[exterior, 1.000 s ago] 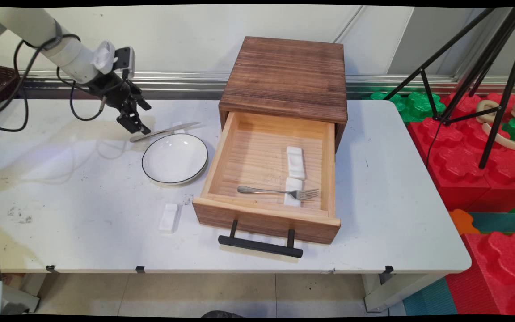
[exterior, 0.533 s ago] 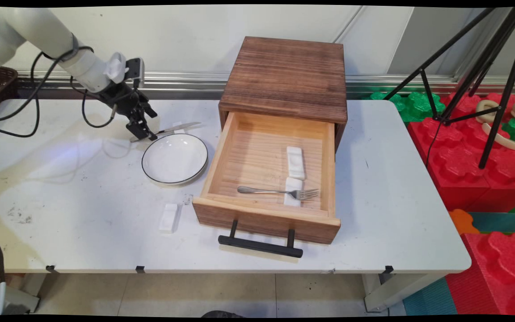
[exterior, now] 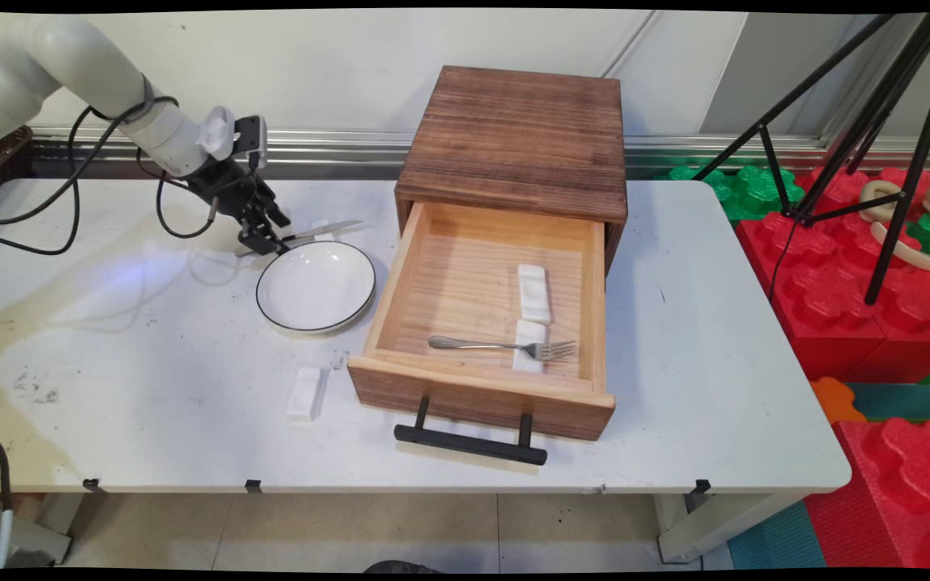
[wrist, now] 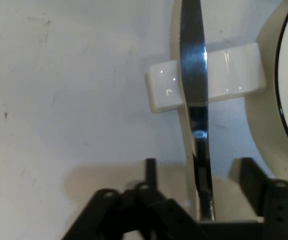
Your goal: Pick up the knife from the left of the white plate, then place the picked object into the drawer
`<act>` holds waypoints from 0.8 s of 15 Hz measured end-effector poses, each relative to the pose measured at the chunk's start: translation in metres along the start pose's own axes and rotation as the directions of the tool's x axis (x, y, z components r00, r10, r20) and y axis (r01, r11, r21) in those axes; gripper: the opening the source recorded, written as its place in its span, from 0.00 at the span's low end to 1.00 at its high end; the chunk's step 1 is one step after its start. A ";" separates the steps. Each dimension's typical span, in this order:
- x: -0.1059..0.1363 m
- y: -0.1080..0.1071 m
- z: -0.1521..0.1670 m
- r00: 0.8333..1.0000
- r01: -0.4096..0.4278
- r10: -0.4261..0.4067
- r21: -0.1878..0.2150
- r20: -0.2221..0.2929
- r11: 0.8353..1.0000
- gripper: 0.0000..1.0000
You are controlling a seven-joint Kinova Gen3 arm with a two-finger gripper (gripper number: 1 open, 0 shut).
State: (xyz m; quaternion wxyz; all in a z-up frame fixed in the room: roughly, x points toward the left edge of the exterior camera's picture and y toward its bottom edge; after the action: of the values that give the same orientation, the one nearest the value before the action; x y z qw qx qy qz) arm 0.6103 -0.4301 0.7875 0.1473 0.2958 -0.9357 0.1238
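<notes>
A silver table knife (exterior: pixel 328 231) lies on the table behind a white plate (exterior: pixel 316 286), its blade propped on a small white rest (exterior: pixel 320 225). My gripper (exterior: pixel 263 240) is down at the knife's handle end. In the hand view the gripper (wrist: pixel 199 167) is open, with one finger (wrist: pixel 151 167) on each side of the knife (wrist: pixel 194 75) and a gap between each finger and the handle. The white rest (wrist: pixel 164 90) lies crosswise under the blade, just ahead. The plate's rim (wrist: pixel 284 85) curves along the right edge.
A dark wooden box (exterior: pixel 513 137) stands at the back with its pale drawer (exterior: pixel 384 311) pulled open. Inside lie a fork (exterior: pixel 481 344) and two white rests (exterior: pixel 534 292). Another white rest (exterior: pixel 305 393) lies on the table near the drawer's front left corner.
My gripper has moved right and lowered, from left of the knife's handle to astride it. The knife, plate and drawer have not moved.
</notes>
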 end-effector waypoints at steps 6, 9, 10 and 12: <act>-0.002 -0.002 0.007 1.000 0.011 -0.011 0.000 -0.003 1.000 0.00; -0.004 -0.002 0.008 1.000 0.016 -0.016 -0.002 -0.001 1.000 0.00; -0.004 -0.003 0.009 1.000 0.017 -0.017 -0.003 -0.001 1.000 0.00; -0.005 -0.003 0.007 1.000 0.018 -0.018 -0.003 -0.002 1.000 0.00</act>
State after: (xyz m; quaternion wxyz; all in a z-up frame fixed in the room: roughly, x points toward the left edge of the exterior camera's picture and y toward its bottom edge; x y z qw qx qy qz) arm 0.6144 -0.4323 0.7798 0.1495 0.3037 -0.9331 0.1214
